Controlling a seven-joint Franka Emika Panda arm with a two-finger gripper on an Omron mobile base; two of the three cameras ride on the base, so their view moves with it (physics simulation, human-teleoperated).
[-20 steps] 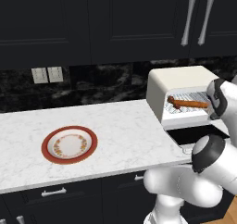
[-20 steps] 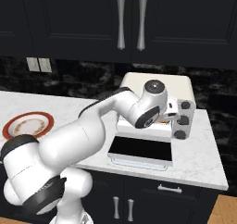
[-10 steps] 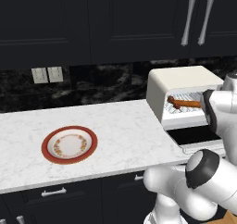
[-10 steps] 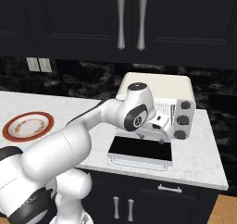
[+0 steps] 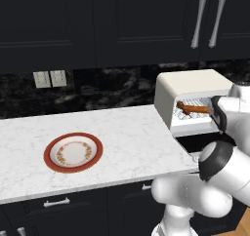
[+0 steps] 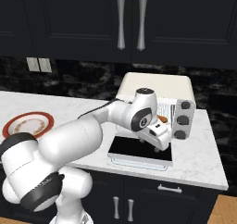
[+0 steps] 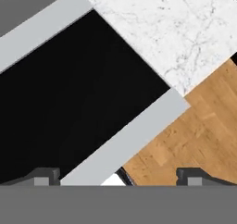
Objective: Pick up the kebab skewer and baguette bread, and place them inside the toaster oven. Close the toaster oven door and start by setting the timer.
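gripper (image 7: 118,177) spread, empty, withdrawn from the oven and lowered over the door | door (image 7: 60,89) open flat just below | baguette (image 5: 194,108) left on rack behind, skewer hidden | oven (image 6: 155,86) loaded; door closing judged next

One cream-white boxy toaster oven (image 5: 193,91) w/ one dark glass door (image 6: 141,147) folded down, three round grey knobs (image 6: 183,120). One orange-brown baguette (image 5: 191,108) on its rack. One round red-rimmed plate (image 5: 73,151). One white marble counter (image 5: 122,142). Several silver cabinet handles (image 6: 130,20). Two pale wall outlets (image 5: 50,78).
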